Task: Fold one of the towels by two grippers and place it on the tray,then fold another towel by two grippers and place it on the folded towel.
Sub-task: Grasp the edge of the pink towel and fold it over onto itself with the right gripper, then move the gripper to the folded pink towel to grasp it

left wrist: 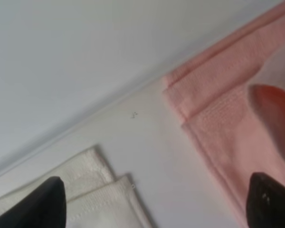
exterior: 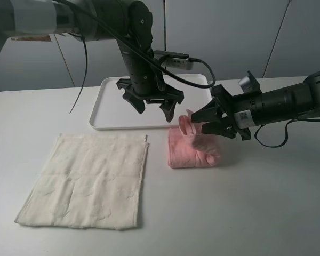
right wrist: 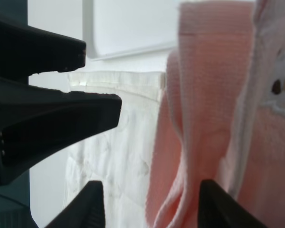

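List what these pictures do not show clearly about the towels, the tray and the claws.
Exterior high view: the left claw hides part of the tray.
Exterior high view: the right claw covers the raised fold of the pink towel; contact cannot be told.
Left wrist view: the frame edge cuts off the cream towel; only corners show.

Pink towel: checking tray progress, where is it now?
Not yet: the pink towel lies folded on the table, right of centre in the high view, beside the cream towel, under the right claw, just short of the white tray.
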